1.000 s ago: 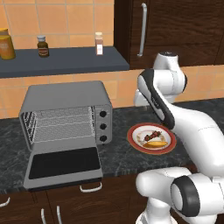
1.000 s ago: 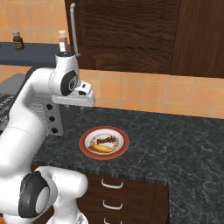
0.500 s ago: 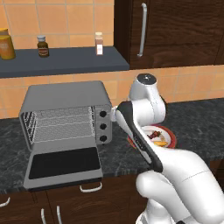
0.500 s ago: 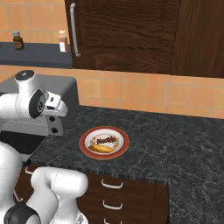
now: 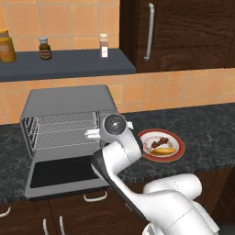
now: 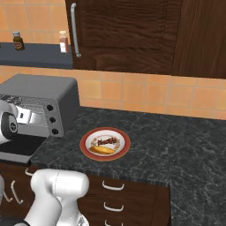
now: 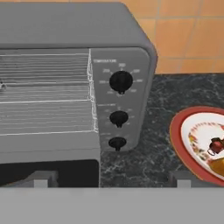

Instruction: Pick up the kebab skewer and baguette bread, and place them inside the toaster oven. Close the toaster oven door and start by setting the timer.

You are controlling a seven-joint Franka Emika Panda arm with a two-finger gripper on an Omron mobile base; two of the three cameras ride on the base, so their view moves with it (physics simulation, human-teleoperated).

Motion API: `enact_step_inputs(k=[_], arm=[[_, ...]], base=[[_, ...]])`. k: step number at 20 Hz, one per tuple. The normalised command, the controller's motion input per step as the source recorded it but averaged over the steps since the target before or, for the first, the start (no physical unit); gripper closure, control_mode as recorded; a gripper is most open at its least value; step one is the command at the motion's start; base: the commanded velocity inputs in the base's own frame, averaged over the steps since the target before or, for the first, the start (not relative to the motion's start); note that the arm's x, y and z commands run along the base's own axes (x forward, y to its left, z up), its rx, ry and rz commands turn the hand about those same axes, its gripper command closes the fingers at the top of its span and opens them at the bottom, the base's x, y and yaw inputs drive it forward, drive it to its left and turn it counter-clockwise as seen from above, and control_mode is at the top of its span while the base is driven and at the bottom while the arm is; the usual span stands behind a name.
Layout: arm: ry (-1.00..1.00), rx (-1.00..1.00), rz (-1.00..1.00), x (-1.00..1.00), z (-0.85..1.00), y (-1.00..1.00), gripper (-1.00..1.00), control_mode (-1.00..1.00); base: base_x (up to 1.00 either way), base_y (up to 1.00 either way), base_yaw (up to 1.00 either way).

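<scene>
Oven open, food on the plate, hand empty in front of the knobs.

The oven [image 5: 69, 124] stands on the worktop [image 6: 176, 141] with its door [image 5: 64, 176] dropped flat, racks bare and ready for loading. The skewer [image 6: 107, 142] and the baguette [image 6: 103, 150] lie side by side on the red-rimmed plate [image 6: 125, 142] just right of the oven, nothing picked up yet. The gripper [image 5: 94, 133] hovers in front of the oven's right side, fingers spread wide and holding nothing; from the hand, the three knobs [image 7: 119, 117] sit dead ahead and the plate is off at the right edge. By my read, the hand is moving left, away from the plate, to the oven's open front, since the open door leaves a clear way in.
</scene>
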Motion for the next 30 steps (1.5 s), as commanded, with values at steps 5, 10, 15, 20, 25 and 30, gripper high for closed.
enact_step_inputs(k=[5,10,15,20,25,30], arm=[[-0.03,0.05,-0.06,0.33,-0.23,1.0,-1.0,-1.0],[0.0,0.1,-0.01,0.66,-0.41,0.8,-1.0,-1.0],[-0.07,0.02,0.0,0.73,-0.18,0.6,-1.0,-1.0],[-0.09,0.0,0.01,0.45,-0.35,0.35,-1.0,-1.0],[-0.04,0.0,0.0,0.3,-0.18,0.14,-1.0,-1.0],[0.0,0.0,0.0,0.3,-0.11,0.09,-1.0,-1.0]], base=[[0.0,0.0,0.0],[0.0,0.0,0.0],[0.0,0.0,0.0],[0.0,0.0,0.0],[0.0,0.0,0.0],[0.0,0.0,0.0]])
